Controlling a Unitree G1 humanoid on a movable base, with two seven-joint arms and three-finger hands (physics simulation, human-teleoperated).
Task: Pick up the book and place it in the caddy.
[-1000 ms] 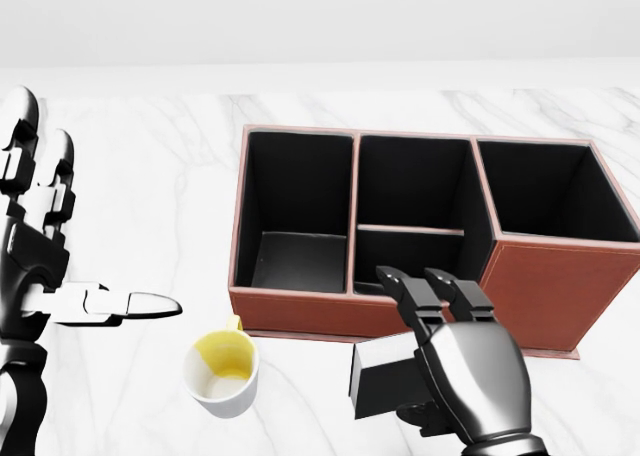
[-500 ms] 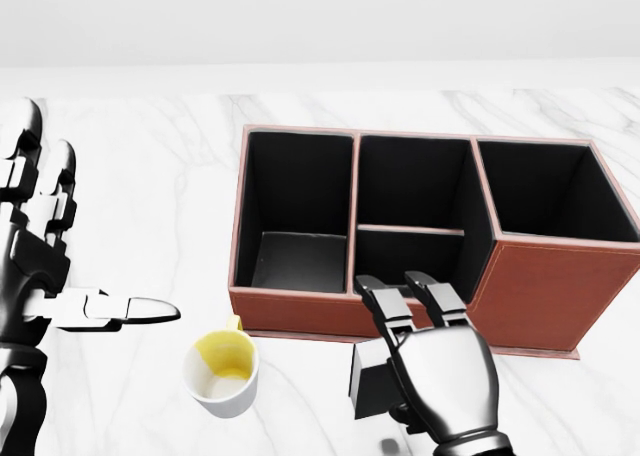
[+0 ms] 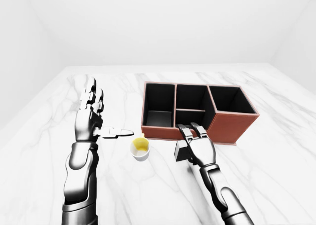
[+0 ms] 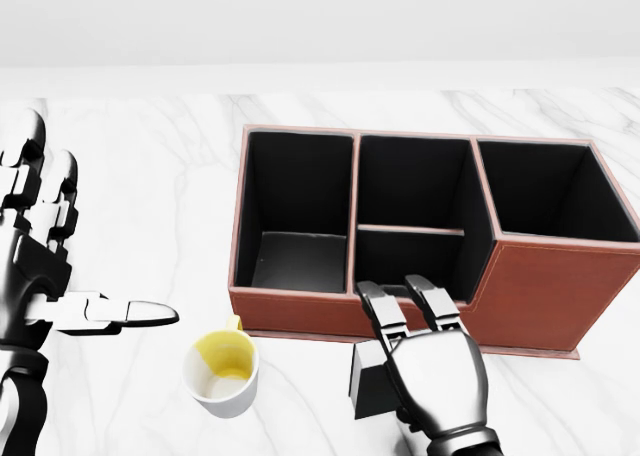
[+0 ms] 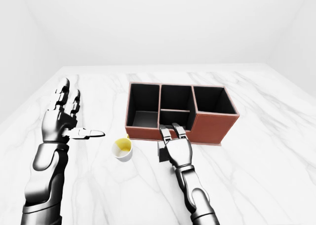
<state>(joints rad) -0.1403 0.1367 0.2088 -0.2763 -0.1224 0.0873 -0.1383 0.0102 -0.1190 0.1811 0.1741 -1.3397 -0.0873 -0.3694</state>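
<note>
Over the last second the right hand (image 4: 432, 376) has slid left onto the dark book (image 4: 372, 381), fingers draped over it though not visibly clamped; the book sits on the desk (image 4: 150, 176) just near of the caddy (image 4: 545, 291), so the grasp looks imminent; the left hand (image 4: 40, 266) hovers spread.

A small dark grey book (image 4: 368, 380) lies on the white marble, just below the near wall of a reddish-brown leather caddy with black-lined compartments (image 4: 300, 312). The caddy stands upright, its four compartments open upward. The book seems slightly tilted, though it is mostly covered.
</note>
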